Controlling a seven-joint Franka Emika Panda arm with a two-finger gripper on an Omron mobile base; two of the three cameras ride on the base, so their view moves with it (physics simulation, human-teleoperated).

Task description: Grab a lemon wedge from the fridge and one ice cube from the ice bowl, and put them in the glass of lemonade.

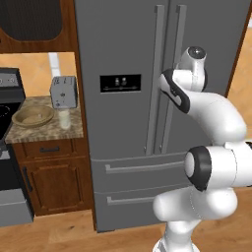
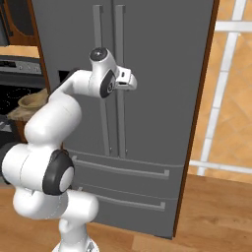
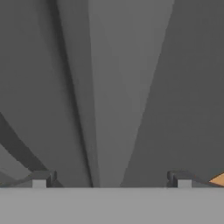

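Fridge (image 1: 123,59): doors shut, directly ahead of the gripper.
Gripper (image 3: 111,177): jaws fully apart, holding nothing, straddling a vertical bar handle (image 3: 113,87).
Ice bowl (image 1: 33,116): on the counter (image 1: 44,133), well to the gripper's left.
Glass of lemonade (image 1: 64,118): just beside the bowl, before the toaster (image 1: 64,92).

Closed fridge (image 1: 128,113) doors bar the way inside, the claw (image 3: 111,177) spread wide just before a door handle (image 3: 113,109). On the counter (image 1: 29,132), a toaster (image 1: 63,91) crowds the ice bowl (image 1: 32,116).
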